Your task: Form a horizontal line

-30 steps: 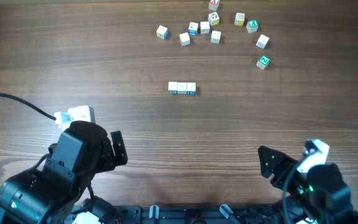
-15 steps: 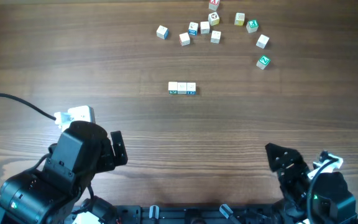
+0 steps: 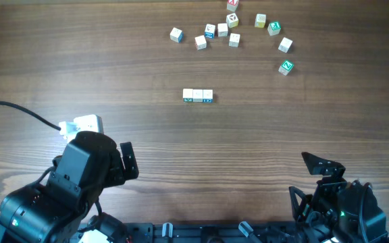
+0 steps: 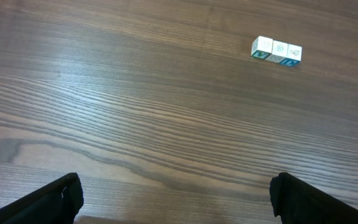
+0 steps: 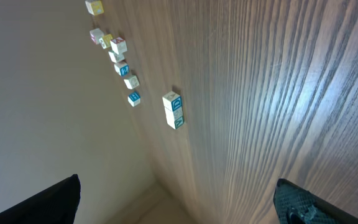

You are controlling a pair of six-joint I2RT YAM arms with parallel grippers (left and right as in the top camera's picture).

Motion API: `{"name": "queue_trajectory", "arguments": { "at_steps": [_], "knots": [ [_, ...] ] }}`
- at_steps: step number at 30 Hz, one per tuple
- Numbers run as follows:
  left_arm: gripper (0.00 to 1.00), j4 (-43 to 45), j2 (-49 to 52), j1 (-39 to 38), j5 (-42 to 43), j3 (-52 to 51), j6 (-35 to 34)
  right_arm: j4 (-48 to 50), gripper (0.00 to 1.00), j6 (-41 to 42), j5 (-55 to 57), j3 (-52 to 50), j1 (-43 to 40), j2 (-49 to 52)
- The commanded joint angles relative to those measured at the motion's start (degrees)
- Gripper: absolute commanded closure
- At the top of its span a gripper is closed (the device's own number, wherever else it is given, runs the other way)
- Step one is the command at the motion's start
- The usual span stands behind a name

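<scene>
The horizontal line is a row of three white letter cubes touching edge to edge, lying mid-table. The left wrist view has the horizontal line at upper right, and the right wrist view has the horizontal line far off, turned sideways. My left gripper is open over bare wood, well short of the row. Over at the near left edge, the left gripper is held high above the table. My right gripper is open with nothing in it. At the near right corner the right gripper is tilted sideways.
Several loose letter cubes are scattered at the far edge, with a green-marked one set apart to the right. The loose cubes also show in the right wrist view. A white box with a black cable is mounted on the left arm.
The right arm has drawn back toward the near right corner and rolled sideways, its jaws opening a little wider. The left arm and the cubes have not moved.
</scene>
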Motion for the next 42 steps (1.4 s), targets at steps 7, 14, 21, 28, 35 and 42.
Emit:
{"name": "queue_trajectory", "arguments": {
  "at_steps": [7,14,21,28,35,42],
  "knots": [
    [0.00,0.1,-0.1,0.3,0.1,-0.2,-1.0,-0.3,0.00,5.2,0.8,0.3,0.1,-0.7],
    [0.00,0.1,-0.1,0.3,0.1,-0.2,-1.0,-0.3,0.00,5.2,0.8,0.3,0.1,-0.7],
    [0.00,0.1,-0.1,0.3,0.1,-0.2,-1.0,-0.3,0.00,5.2,0.8,0.3,0.1,-0.7],
    [0.00,0.1,-0.1,0.3,0.1,-0.2,-1.0,-0.3,0.00,5.2,0.8,0.3,0.1,-0.7],
    [0.00,0.1,-0.1,0.3,0.1,-0.2,-1.0,-0.3,0.00,5.2,0.8,0.3,0.1,-0.7],
    [0.00,0.1,-0.1,0.3,0.1,-0.2,-1.0,-0.6,0.00,5.2,3.7,0.2,0.1,-0.7]
  ]
}}
